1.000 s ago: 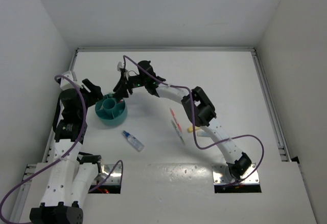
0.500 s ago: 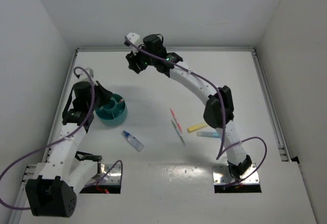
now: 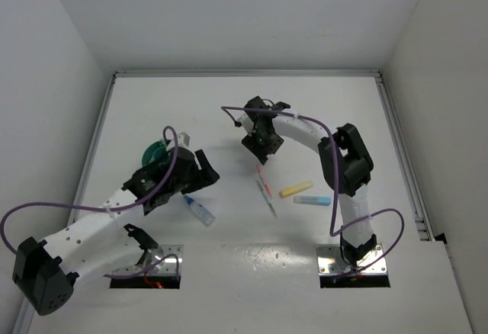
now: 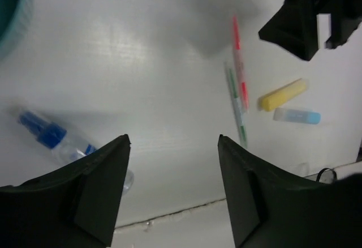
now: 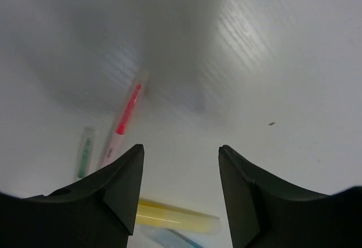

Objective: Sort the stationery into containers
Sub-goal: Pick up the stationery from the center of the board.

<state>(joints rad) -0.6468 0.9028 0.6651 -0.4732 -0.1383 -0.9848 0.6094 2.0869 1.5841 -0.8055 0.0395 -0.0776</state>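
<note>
Left claw (image 4: 172,146) stands wide open and empty, with the bottle (image 4: 62,143) near one finger. Right claw (image 5: 181,152) is open too, holding nothing, with the red pen (image 5: 127,112) beside one finger.

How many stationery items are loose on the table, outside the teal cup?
5: clear bottle by the left gripper; red pen and green pen mid-table; yellow marker and blue marker just right of them. Others may be hidden from view.
</note>
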